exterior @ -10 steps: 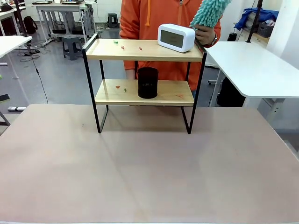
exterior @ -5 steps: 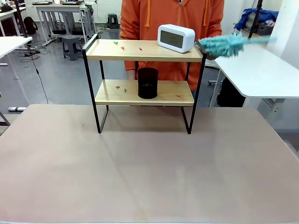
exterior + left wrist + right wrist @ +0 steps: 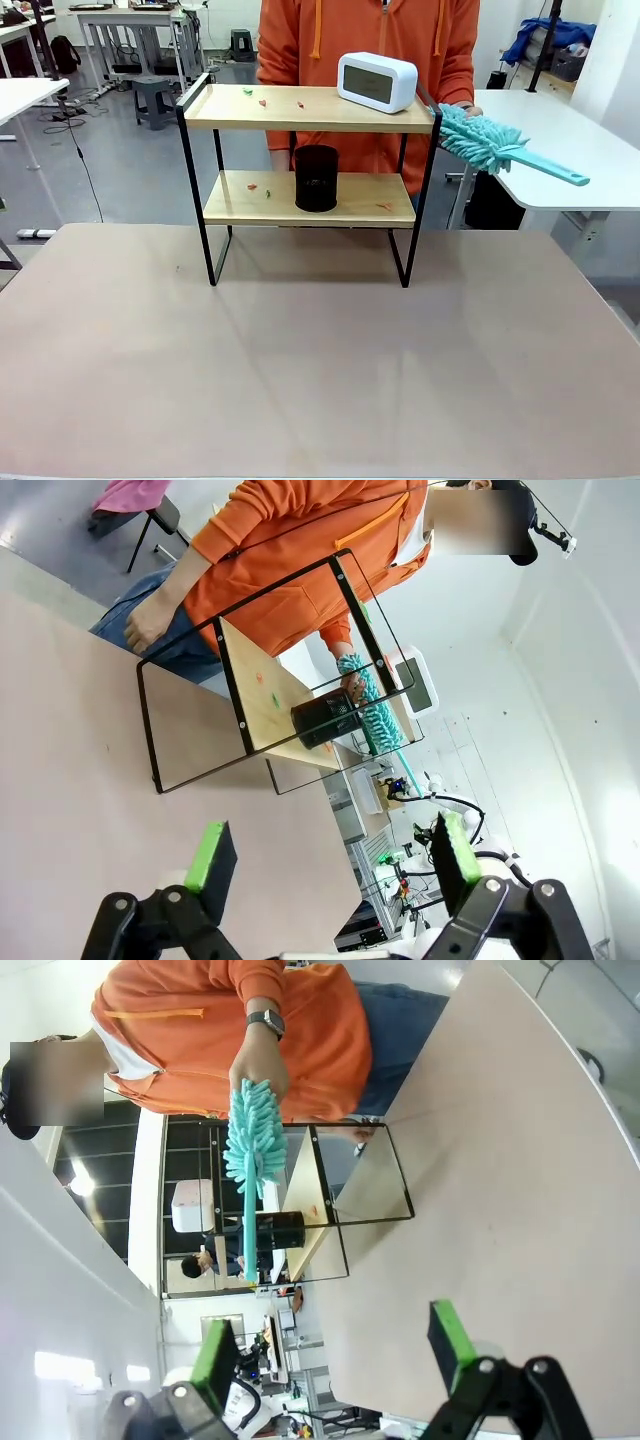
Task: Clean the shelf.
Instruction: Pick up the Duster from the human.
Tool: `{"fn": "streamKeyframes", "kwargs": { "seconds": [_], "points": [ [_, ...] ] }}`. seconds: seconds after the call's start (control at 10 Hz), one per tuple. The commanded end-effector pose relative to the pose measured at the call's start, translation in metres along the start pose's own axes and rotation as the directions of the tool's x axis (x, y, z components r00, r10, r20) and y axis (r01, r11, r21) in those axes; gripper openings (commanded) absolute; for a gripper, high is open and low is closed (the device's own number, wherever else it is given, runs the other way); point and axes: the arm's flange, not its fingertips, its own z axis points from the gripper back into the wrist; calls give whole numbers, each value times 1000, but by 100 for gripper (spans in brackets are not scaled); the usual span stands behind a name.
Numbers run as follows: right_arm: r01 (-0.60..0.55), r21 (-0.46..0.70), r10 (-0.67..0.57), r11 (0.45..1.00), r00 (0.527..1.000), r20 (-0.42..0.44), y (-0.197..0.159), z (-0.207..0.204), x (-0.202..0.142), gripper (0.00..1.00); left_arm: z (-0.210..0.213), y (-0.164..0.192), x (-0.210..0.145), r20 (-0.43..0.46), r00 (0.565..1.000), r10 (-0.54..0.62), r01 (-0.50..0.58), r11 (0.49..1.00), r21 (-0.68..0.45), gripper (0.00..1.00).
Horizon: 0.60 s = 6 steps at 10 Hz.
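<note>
Duster (image 3: 480, 137) has swung down beside shelf (image 3: 300, 118), handle outward; handover judged imminent. Left gripper (image 3: 330, 840), right gripper (image 3: 330, 1338): spread, empty.

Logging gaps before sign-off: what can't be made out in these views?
Front view: clock display too faint to read.
Front view: coloured scraps on the shelf too small to identify.
Front view: black cup contents hidden by its own wall.
Front view: person's hand largely hidden behind the duster head.
</note>
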Motion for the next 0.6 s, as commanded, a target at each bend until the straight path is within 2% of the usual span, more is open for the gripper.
{"fn": "streamKeyframes", "kwargs": {
  "seconds": [0.0, 0.3, 0.4, 0.5],
  "points": [
    [54, -12, -55, 998, 996, -67, 11, -18, 4, 100, 1, 0, -1, 0, 1000, -18, 18, 1000, -13, 100],
    [190, -73, -198, 979, 974, -112, 75, -100, 31, 100, 1, 0, -1, 0, 1000, -18, 18, 1000, -13, 100],
    [229, -84, -236, 970, 968, -90, 84, -129, 39, 100, 1, 0, -1, 0, 1000, -18, 18, 1000, -13, 100],
    [274, -72, -280, 959, 954, -110, 89, -152, 44, 100, 1, 0, -1, 0, 1000, -18, 18, 1000, -13, 100]
  ]
}}
